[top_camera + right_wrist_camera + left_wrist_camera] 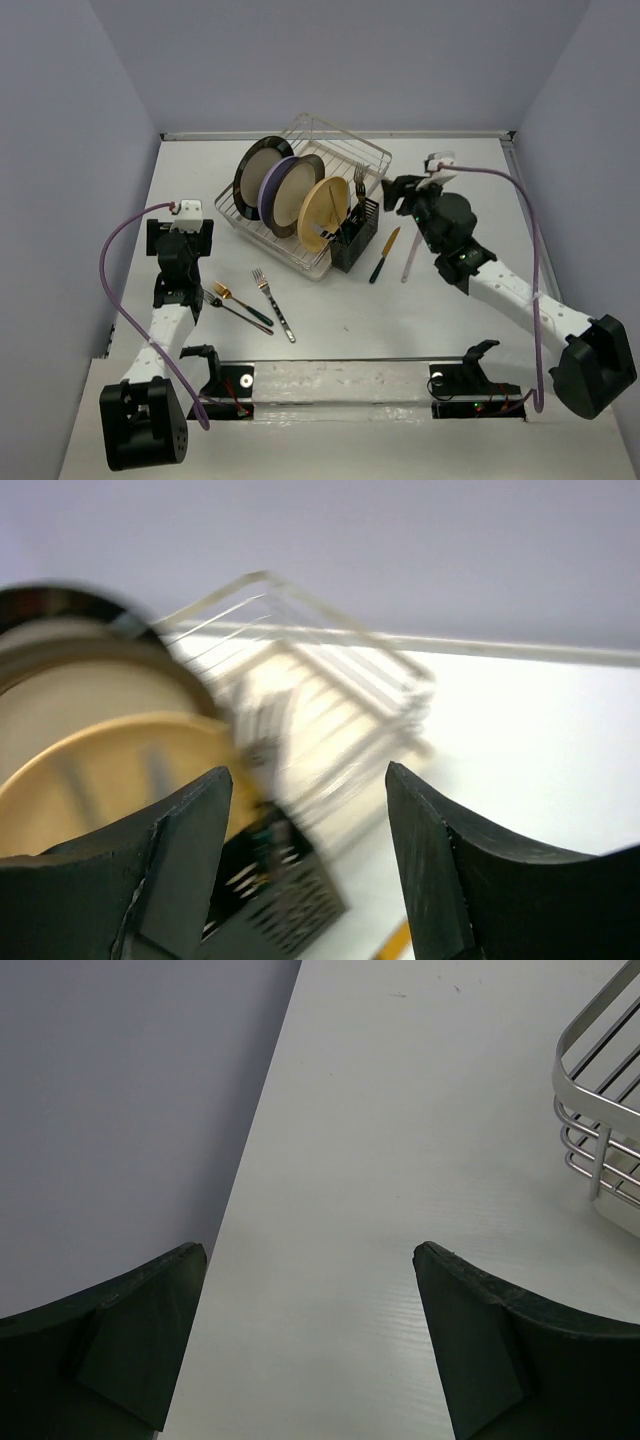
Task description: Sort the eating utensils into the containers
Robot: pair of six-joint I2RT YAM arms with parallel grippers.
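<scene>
While the right gripper [398, 192] hangs beside the cutlery holder [352, 246]: jaws wide, nothing between them; its wrist view is blurred.
Left gripper [310, 1250]: also spread wide and empty, over bare table beside the dish rack [375, 152].
Sorted forks [358, 180]: upright in the holder, at the rack's near right corner.
Loose by the holder: green-handled knife [385, 256] and a pale utensil [410, 262], both flat.
Loose by the left arm: gold fork [222, 291], dark-handled piece [245, 312], silver fork [272, 303].
Likely step: fetching the green-handled knife.
Doing it well: straddle the handle crosswise, fingertips right down on the surface, since it lies thin and flat; tip it upright and lower it clear of the standing forks.
Table [450, 330]: white, matte, smooth.
Room: plain pale grey walls on three sides.
</scene>
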